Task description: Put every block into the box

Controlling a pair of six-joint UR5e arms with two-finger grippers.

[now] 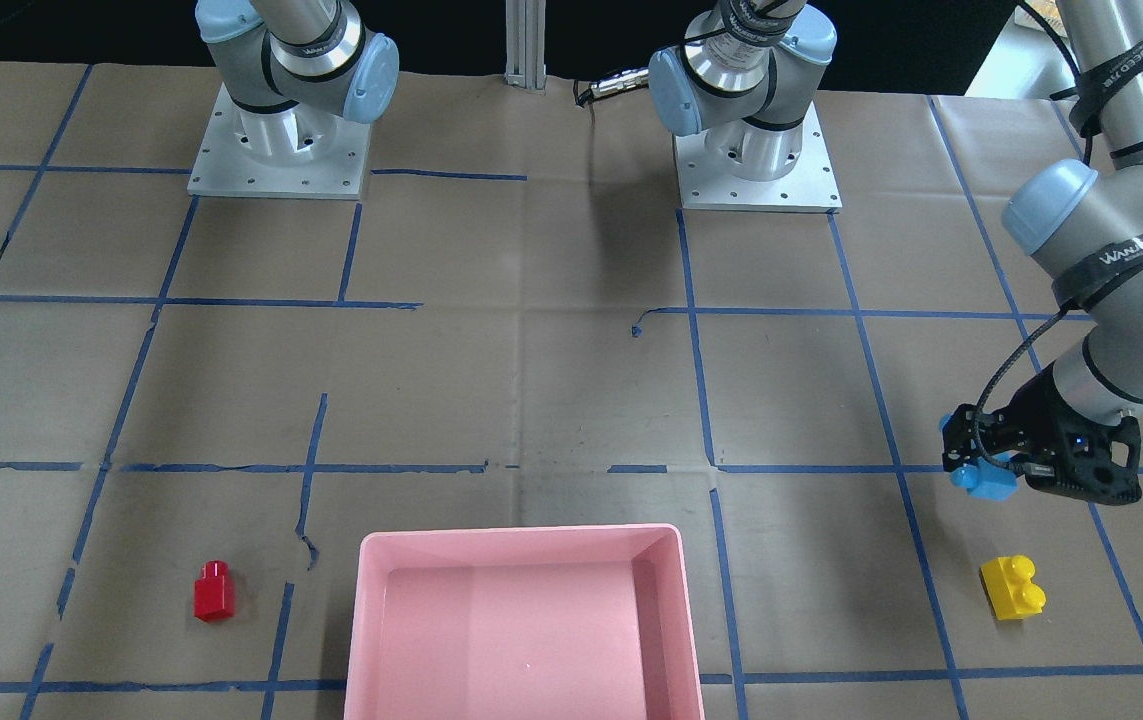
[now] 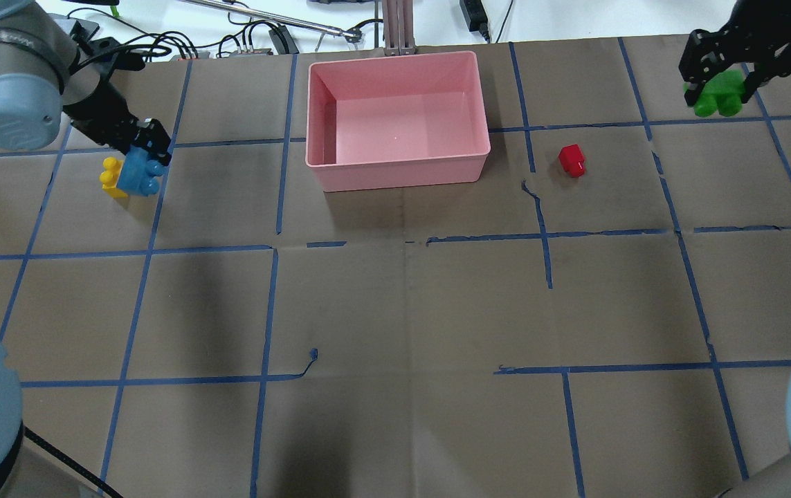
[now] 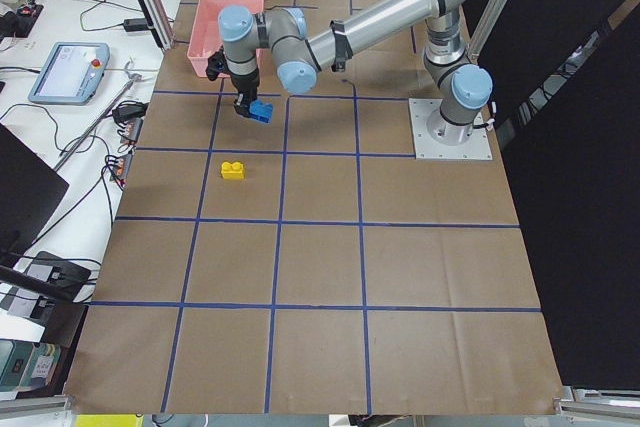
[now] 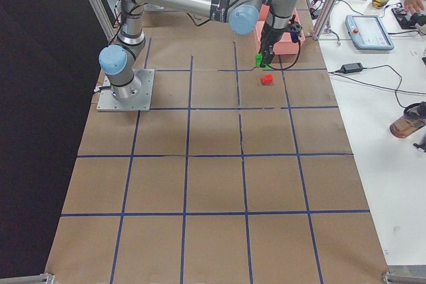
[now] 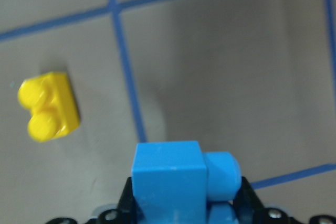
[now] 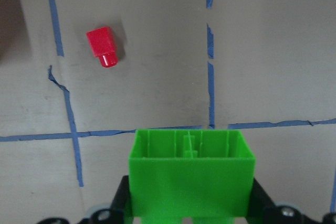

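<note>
My left gripper is shut on the light blue block and holds it above the table, left of the pink box; it also shows in the left wrist view. The yellow block lies on the table just beside it. My right gripper is shut on the green block, held up at the far right; the right wrist view shows its hollow underside. The red block lies on its side right of the box. The box is empty.
The table is covered in brown paper with a blue tape grid. Cables and a metal post lie beyond the box's far edge. The two arm bases stand at the robot side.
</note>
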